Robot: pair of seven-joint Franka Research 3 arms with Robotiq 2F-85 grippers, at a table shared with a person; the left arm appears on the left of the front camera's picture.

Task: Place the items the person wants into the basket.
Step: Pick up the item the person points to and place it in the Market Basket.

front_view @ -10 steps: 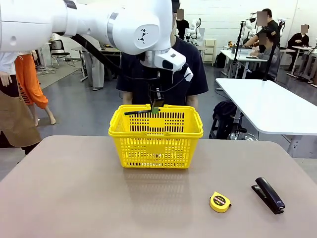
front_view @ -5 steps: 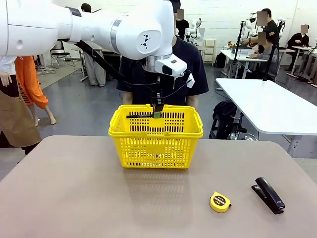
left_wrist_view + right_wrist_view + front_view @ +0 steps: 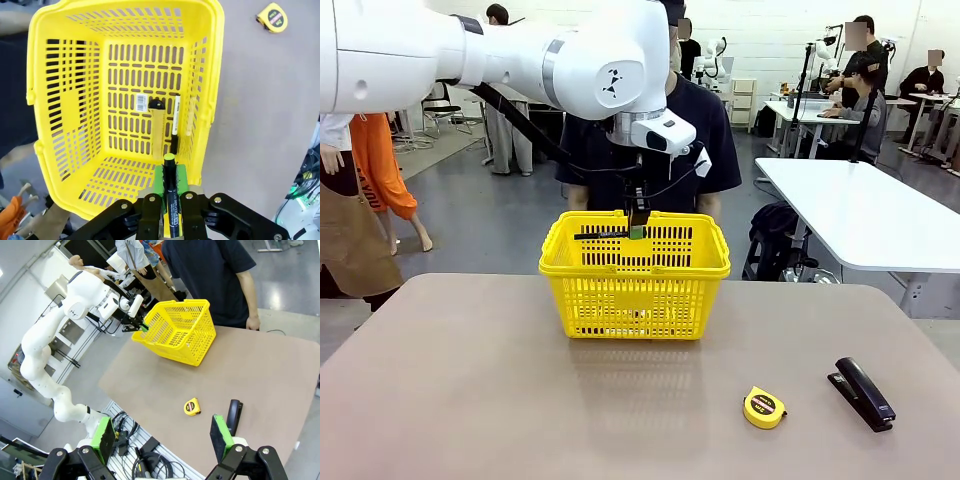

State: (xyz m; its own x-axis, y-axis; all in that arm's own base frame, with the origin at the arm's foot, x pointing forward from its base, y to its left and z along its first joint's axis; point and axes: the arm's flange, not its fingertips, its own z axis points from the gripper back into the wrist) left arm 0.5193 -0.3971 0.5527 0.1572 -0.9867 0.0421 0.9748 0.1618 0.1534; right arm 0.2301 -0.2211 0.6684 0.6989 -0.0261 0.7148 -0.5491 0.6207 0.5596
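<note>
Front view: black marker (image 3: 601,235) level, crosswise over basket (image 3: 635,297), in left pincer (image 3: 638,231).

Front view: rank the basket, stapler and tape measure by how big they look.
1. Basket, by far the largest.
2. Stapler.
3. Tape measure, smallest.
Stapler and tape measure lie nearer the camera, yet the order holds.

A bright yellow basket (image 3: 634,282) with slotted lattice sides is seen on the matt grey-brown table (image 3: 470,400). A black pen with a yellow-green tip (image 3: 171,195) is gripped between green pads (image 3: 159,182). Near the table's right edge a yellow, black-centred tape measure (image 3: 764,407) and a black stapler (image 3: 861,393) are shown. A dark navy T-shirt is worn by the person (image 3: 705,140).
</note>
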